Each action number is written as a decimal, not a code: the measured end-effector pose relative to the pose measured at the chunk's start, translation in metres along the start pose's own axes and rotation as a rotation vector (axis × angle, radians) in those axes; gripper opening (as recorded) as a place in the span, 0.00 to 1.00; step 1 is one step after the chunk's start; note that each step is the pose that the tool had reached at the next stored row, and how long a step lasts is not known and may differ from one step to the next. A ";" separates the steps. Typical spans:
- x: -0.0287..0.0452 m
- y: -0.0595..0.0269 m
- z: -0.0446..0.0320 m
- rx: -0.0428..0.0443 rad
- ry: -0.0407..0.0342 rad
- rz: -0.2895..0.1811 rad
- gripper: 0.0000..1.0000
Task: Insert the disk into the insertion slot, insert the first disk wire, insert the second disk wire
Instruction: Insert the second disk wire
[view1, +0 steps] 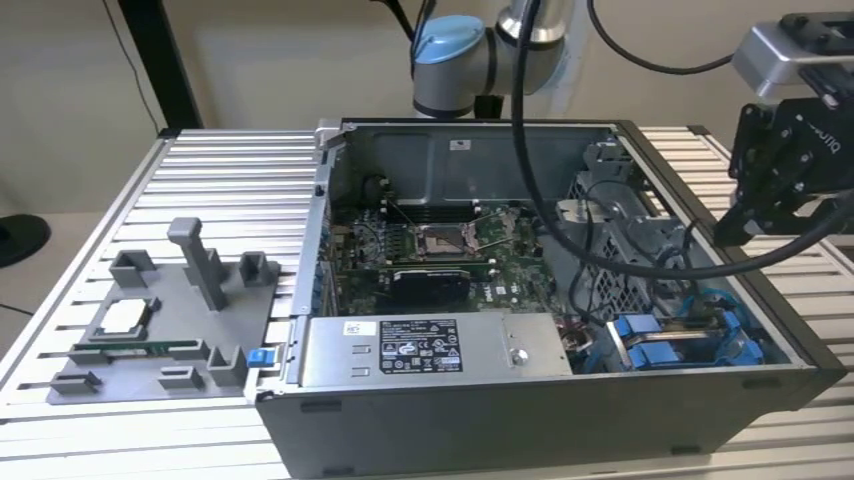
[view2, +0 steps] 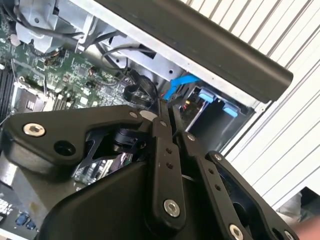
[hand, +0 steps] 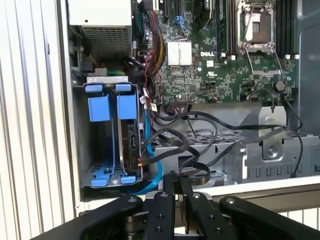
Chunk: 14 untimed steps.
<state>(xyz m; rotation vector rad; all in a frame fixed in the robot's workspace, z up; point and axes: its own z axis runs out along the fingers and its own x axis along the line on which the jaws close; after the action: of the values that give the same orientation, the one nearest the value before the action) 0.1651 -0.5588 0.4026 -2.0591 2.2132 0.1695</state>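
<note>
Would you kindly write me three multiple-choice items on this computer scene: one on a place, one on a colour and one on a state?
1. In the exterior view, the claw hangs:
A. at the exterior view's left
B. at the exterior view's right, by the computer case's side wall
C. low in the middle

2. The latch tabs in the drive bay are:
A. red
B. yellow
C. blue

3. The computer case is:
A. open
B. closed by a side panel
C. wrapped in foil

Answers:
1 B: the claw sits over the case's right-hand wall.
2 C: the first wrist view shows bright blue tabs.
3 A: the motherboard lies exposed.
</note>
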 end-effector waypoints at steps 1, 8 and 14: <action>0.0000 0.0028 -0.0017 0.0008 0.0000 0.000 0.00; 0.0035 0.0286 -0.0067 0.0121 -0.0010 -0.002 0.00; 0.0072 0.0520 -0.0045 0.0235 -0.0004 -0.004 0.00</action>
<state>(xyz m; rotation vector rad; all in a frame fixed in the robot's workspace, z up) 0.1127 -0.5628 0.4061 -2.0509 2.2002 0.1428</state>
